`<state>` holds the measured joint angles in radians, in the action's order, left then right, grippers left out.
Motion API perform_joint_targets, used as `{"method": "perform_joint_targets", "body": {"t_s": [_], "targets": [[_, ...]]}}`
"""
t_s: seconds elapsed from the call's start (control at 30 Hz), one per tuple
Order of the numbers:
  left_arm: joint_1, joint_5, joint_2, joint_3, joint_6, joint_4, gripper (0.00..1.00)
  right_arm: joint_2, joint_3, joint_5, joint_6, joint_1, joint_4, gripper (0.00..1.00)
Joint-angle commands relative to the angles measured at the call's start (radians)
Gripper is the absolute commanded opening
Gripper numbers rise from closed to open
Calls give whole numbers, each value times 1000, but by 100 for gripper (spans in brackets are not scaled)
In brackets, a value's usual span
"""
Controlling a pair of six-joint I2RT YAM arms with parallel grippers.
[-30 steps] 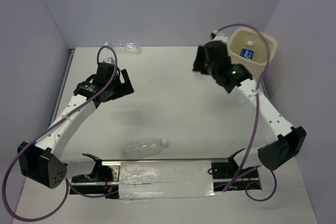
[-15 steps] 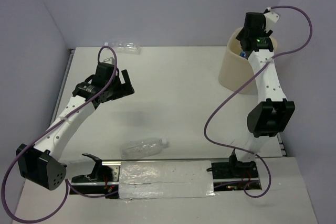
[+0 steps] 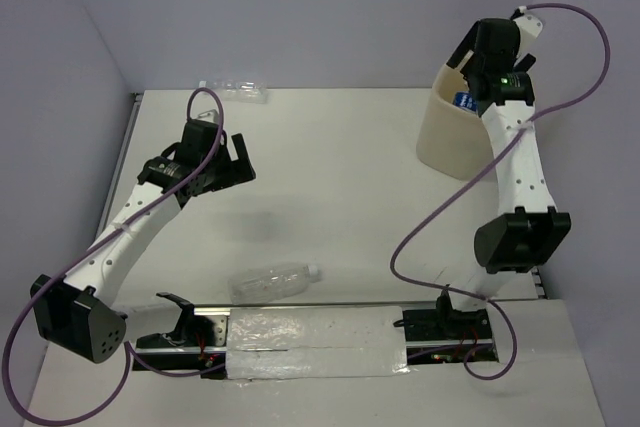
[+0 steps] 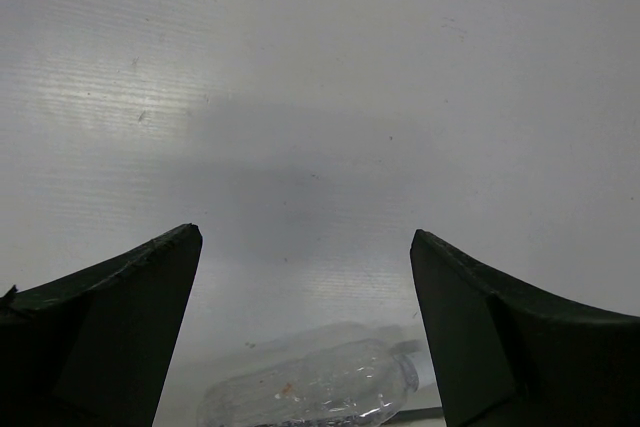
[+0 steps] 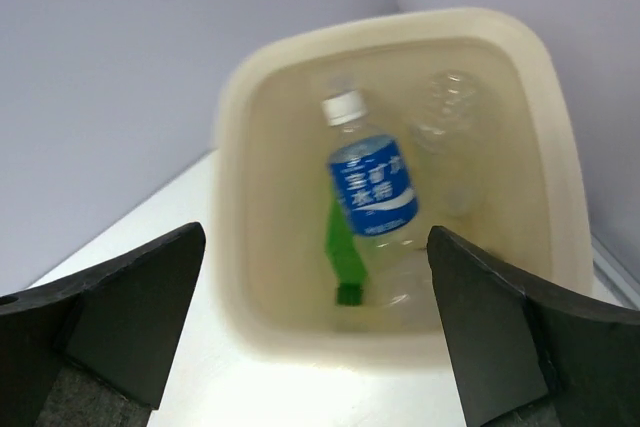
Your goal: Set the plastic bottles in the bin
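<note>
Plastic bottles are lying in two places: some inside the tall cream plastic bin (image 3: 450, 142), others out on the white table (image 3: 340, 177). Through the right wrist camera, a clear bottle with a blue label and white cap (image 5: 372, 185) is resting in the bin beside a green bottle (image 5: 343, 247) and a crinkled clear bottle (image 5: 448, 127). The right gripper (image 5: 316, 230) is hovering directly over the bin's mouth, jaws spread wide and carrying nothing, so a drop-off looks finished. The left gripper (image 4: 305, 232) is hanging over the table, equally wide and empty. A clear bottle with a white cap (image 3: 272, 282) is lying on its side near the arm bases, and another clear bottle is lying at the table's far edge. The next move is likely calling for an arm to lower onto one of these, straddling its body before closing.
</note>
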<state>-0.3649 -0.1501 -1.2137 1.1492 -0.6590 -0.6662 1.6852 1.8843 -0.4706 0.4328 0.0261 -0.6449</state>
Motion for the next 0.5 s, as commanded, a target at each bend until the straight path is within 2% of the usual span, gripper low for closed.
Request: {"method": "perform_joint_targets", "body": {"t_s": [0.0,0.03,0.1,0.13,0.2,0.23,0.27,0.33,0.37,0.47], "targets": [[0,-38,37,11,-5,5,99,-200,-26,122,-83,-83,4,100],[0,-52,37,14,-17,2,99,-232,-62,154,-100,-157,-4,99],[1,-107,36,18,-33,-15,99,-346,-235,289,-175,-259,16,97],[4,-130,29,32,-51,-36,99,-411,-358,372,-192,-375,42,97],[14,-175,25,52,-79,-65,99,-446,-462,462,-201,-484,63,98],[18,-209,19,61,-112,-81,99,-455,-509,516,-207,-594,98,99],[30,-219,16,70,-126,-90,99,-466,-606,553,-235,-650,123,100],[43,-229,13,86,-146,-102,99,-469,-694,581,-253,-756,210,100],[47,-230,13,90,-148,-104,99,-463,-726,596,-275,-846,226,100],[67,-230,14,112,-143,-113,99,-411,-787,603,-317,-993,267,100]]}}
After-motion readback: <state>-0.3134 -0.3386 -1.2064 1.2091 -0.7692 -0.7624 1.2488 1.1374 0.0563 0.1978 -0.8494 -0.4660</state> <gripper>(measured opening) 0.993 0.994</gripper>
